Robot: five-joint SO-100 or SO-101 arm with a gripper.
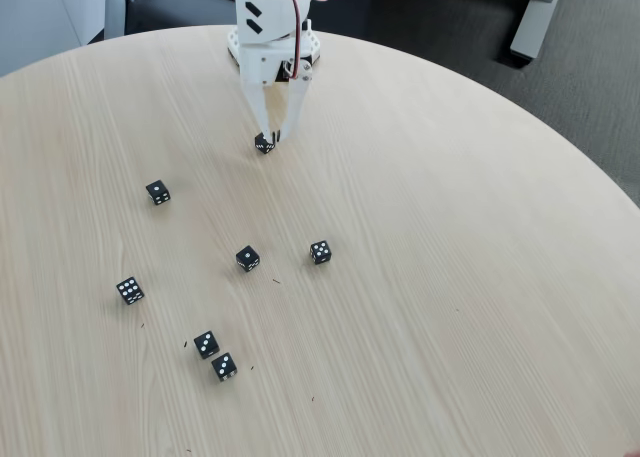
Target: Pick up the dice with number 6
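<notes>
Fixed view: white arm reaching down from the far edge of the round wooden counter (pixel 450 277), its fingers (pixel 268 137) narrowed beside a black die (pixel 264 143) at their tips, not gripping it. Its pips are too small to read, so whether it is the six I cannot tell. Six more dice lie nearer the camera, well apart from it. Risk: such a small cube, if pinched at the very tips, could twist out during lifting.
</notes>
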